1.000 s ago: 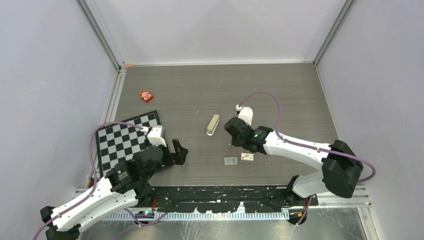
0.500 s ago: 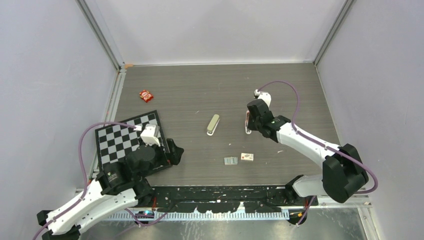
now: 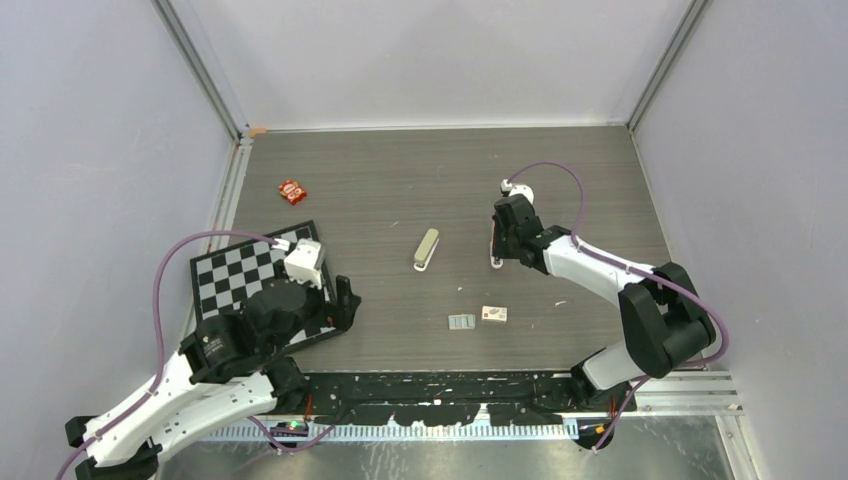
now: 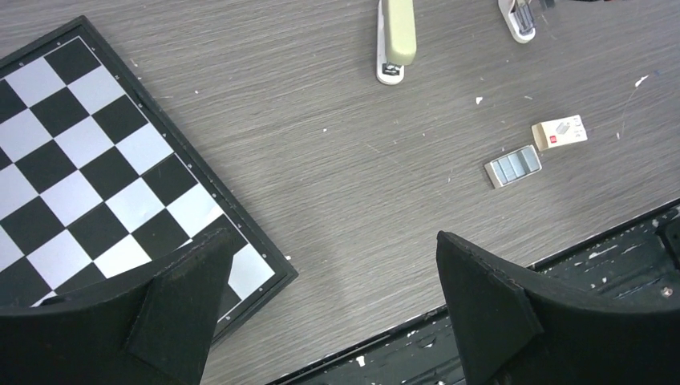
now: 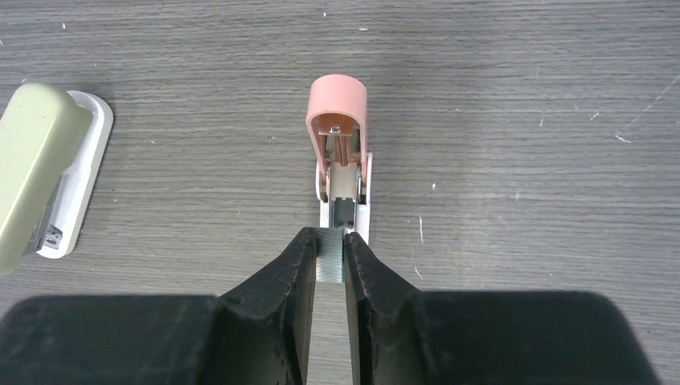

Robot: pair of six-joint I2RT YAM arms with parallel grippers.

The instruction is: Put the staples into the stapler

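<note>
The pale beige-green stapler (image 3: 427, 249) (image 5: 36, 168) (image 4: 398, 32) lies closed mid-table. To its right lies a pink stapler (image 5: 337, 120) (image 3: 495, 252) with its lid flipped up and its metal channel exposed. My right gripper (image 5: 329, 241) (image 3: 500, 238) is shut on a small silvery block of staples (image 5: 329, 257). It holds the block just above the near end of the pink stapler's channel. My left gripper (image 4: 333, 241) (image 3: 345, 300) stands wide open with nothing in it, over the table's near edge beside the chessboard.
A chessboard (image 3: 250, 275) (image 4: 80, 160) lies at the near left. A small tray of staple strips (image 3: 461, 321) (image 4: 513, 165) and a white staple box (image 3: 494, 313) (image 4: 559, 133) sit near the front edge. A red packet (image 3: 292, 191) lies at the far left.
My right arm swung from beside the staple box up and to the right, and now sits over the pink stapler. My left arm shifted slightly back and left.
</note>
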